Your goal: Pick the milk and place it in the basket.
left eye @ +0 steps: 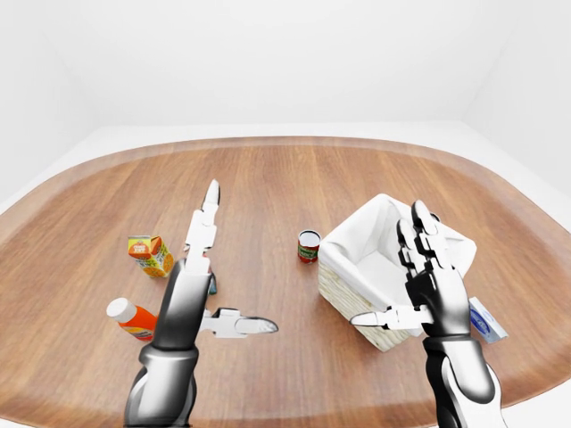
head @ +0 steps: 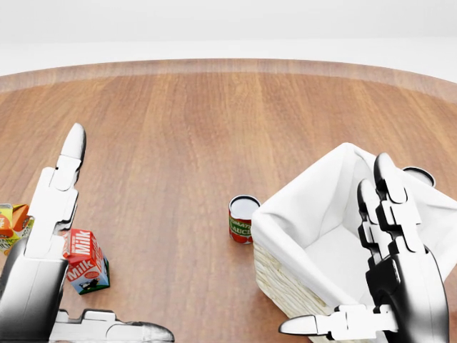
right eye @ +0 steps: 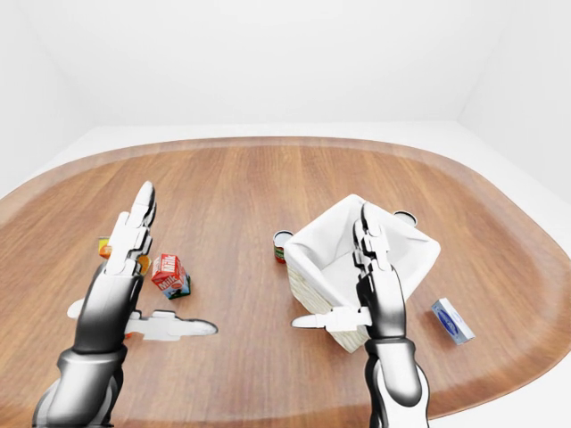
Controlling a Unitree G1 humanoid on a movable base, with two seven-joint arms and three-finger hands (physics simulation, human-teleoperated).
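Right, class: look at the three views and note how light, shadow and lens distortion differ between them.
Head view: even, soft light; the tomato sauce can and milk carton cast only faint shadows, all soft-edged. Left-eye view: wide lens bends the table edge into an oval; no glare. Right-eye view: the same bending, with a pale shadow beside the basket.

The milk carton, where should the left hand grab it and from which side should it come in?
Grip the milk carton across its flat side walls, below the slanted gable top. It appears tilted on the table, so a straight top-down pinch would probably slip. The open left hand already stands at its left in the head view, so closing in from that side, thumb underneath toward the view's bottom, looks simplest.
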